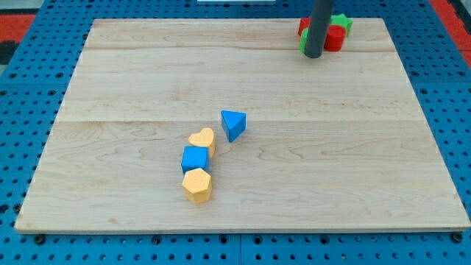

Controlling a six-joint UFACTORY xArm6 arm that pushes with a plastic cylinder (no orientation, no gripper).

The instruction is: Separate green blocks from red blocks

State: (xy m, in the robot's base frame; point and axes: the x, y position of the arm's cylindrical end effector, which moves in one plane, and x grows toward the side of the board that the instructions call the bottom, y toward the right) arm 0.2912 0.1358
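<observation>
A cluster of red and green blocks sits at the view's top right of the wooden board (pixel 132 81). A red block (pixel 335 37) lies to the right of the rod, and another red piece (pixel 303 27) shows to its left. A green star-like block (pixel 342 23) pokes out behind the red one, and a thin green edge (pixel 302 46) shows left of the rod. The dark rod comes down in front of this cluster and hides its middle. My tip (pixel 313 55) rests at the cluster's lower left edge, touching or nearly touching it.
Near the board's middle lie a blue triangular block (pixel 233 124), a yellow heart-shaped block (pixel 202 139), a blue cube (pixel 195 158) and a yellow hexagonal block (pixel 197 185), running in a loose diagonal line. A blue pegboard (pixel 29 88) surrounds the board.
</observation>
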